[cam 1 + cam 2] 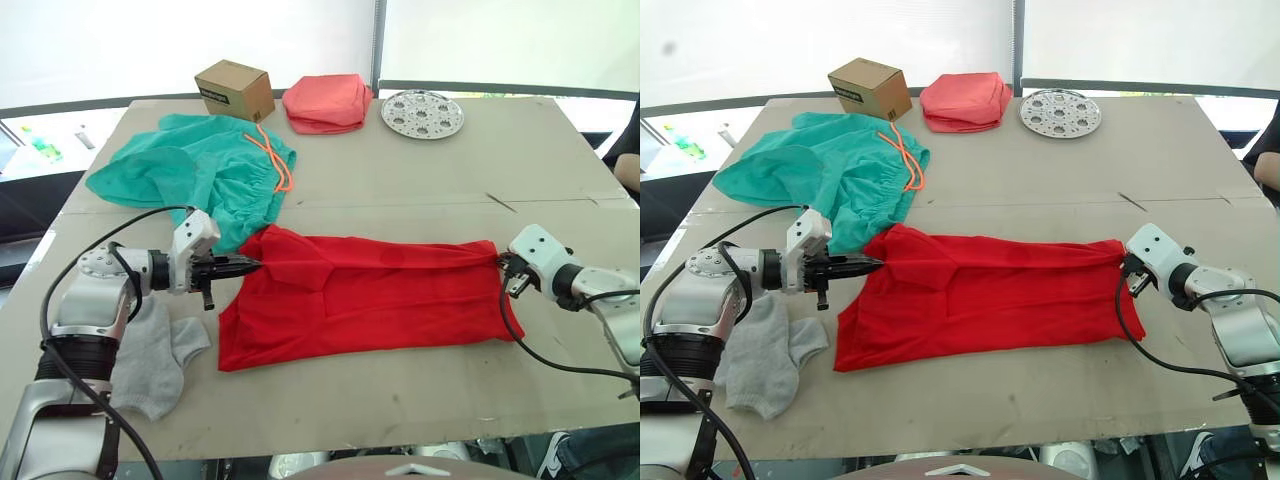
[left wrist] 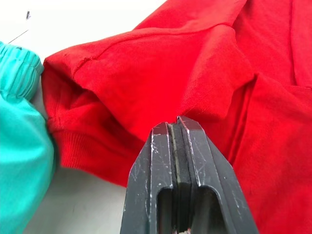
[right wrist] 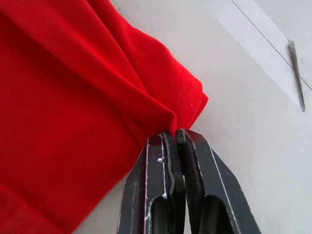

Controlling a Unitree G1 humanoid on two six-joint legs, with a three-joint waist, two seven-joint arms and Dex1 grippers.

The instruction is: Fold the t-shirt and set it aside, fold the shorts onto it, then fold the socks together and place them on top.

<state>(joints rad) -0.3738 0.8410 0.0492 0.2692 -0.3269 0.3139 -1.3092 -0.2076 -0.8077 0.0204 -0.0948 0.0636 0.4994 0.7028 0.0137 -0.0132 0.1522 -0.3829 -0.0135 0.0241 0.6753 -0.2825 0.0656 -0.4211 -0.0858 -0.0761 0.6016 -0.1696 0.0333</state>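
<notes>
The red t-shirt lies folded into a long band across the middle of the table. My left gripper is shut at its left end, fingertips pinched at the sleeve fold. At the right end my right gripper is shut on the gathered corner of the t-shirt. The shirt's far edge runs taut between the two. The teal shorts with an orange drawstring lie spread at the back left, touching the shirt's left end. The grey socks lie near the front left edge, under my left forearm.
At the back of the table stand a small cardboard box, a folded salmon-pink cloth and a round perforated metal plate. A person's arm shows at the right edge.
</notes>
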